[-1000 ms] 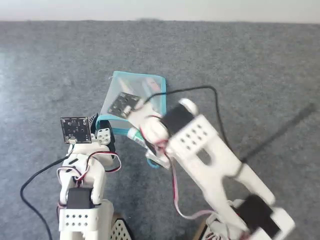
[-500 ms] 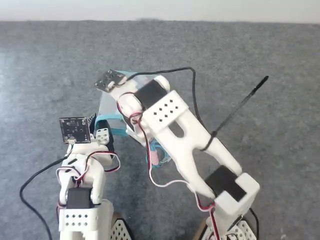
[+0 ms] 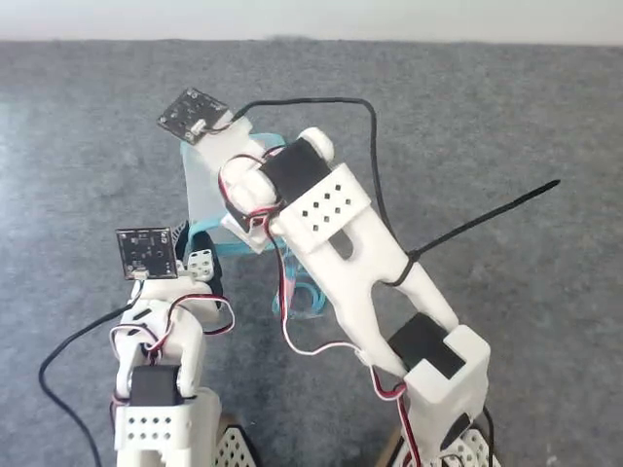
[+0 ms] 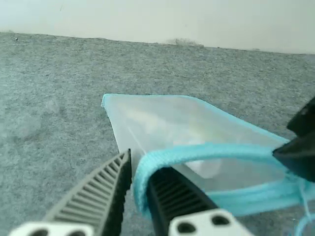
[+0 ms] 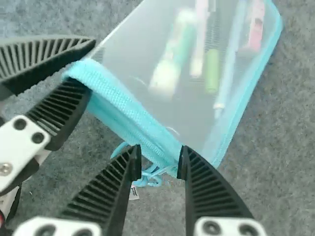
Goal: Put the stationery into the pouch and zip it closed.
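A translucent pouch (image 3: 206,190) with teal trim lies on the grey mat, between the two arms. Inside it are stationery items: a green marker (image 5: 170,64), pens (image 5: 211,64) and a pink item (image 5: 253,24). My left gripper (image 4: 139,189) is shut on the pouch's teal rim (image 4: 197,153) at one end. It shows in the high view too, as the left gripper (image 3: 200,245). My right gripper (image 5: 158,152) straddles the teal zipper band (image 5: 118,105), part open near the end with the cord. The left gripper (image 5: 82,69) holds the same band farther along.
A teal cord loop (image 3: 302,297) lies on the mat beside the right arm (image 3: 341,243). A black cable (image 3: 375,146) arcs over that arm, and a thin black strap (image 3: 496,216) sticks out to the right. Bare grey mat (image 3: 506,107) surrounds the pouch.
The right arm has swung away from the front and leftward over the pouch, its wrist now at the pouch's far side. The left arm has stayed put, still holding the rim.
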You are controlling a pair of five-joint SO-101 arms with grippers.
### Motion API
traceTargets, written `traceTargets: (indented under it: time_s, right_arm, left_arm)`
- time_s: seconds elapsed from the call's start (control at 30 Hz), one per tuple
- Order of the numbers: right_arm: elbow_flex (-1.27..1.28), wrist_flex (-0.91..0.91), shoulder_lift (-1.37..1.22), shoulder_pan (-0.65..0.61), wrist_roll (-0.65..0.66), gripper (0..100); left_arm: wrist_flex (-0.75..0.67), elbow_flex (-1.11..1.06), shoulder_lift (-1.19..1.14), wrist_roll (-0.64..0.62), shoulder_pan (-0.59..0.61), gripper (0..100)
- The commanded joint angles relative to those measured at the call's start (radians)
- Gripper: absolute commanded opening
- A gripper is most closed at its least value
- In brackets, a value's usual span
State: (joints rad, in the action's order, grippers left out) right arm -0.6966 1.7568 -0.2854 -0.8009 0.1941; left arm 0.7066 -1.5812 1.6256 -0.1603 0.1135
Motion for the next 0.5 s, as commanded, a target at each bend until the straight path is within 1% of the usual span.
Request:
traceTargets:
  time_s: [0.0,0.13,0.27,0.33,0.47]
  right_arm:
    - [-0.055,0.015,0.01,-0.012,-0.011,12.8]
    - [-0.046,0.042,0.048,-0.005,-0.006,12.8]
    - [0.089,0.027,0.156,-0.008,-0.003,12.8]
    - [0.181,-0.007,0.229,-0.008,-0.005,12.8]
    - [0.416,-0.147,0.444,-0.002,-0.008,12.8]
  left_arm:
    - [-0.015,0.008,0.012,0.015,-0.008,1]
    - [-0.014,0.008,0.012,0.015,-0.008,1]
    - [-0.014,0.008,0.012,0.015,-0.008,1]
    - [-0.015,0.008,0.012,0.015,-0.008,1]
    - [-0.015,0.008,0.012,0.015,-0.008,1]
